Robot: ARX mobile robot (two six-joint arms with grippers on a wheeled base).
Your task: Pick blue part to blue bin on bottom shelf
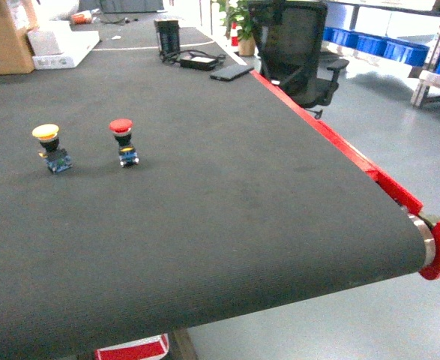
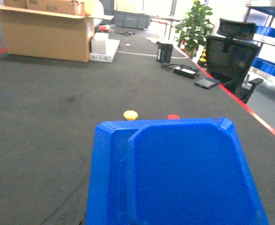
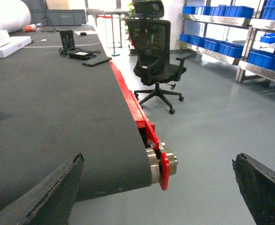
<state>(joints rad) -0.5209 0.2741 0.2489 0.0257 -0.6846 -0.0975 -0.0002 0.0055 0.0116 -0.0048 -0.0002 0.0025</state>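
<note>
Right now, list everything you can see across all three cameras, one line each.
Yellow-capped push-button part: one, on the belt, left.
Red-capped push-button part: one, on the belt, right of the yellow one.
Dark conveyor belt: one, red side rail.
Blue plastic part: one, filling the left wrist view's foreground.
Brown cardboard box: one, open, far left of belt.
White flat boxes: stacked, far end.
Black office chair: one, beside the belt.
Potted green plant: one, behind chair.
Blue bins on steel shelving: several, right wall.
Right gripper: dark fingers apart, holding nothing.
</note>
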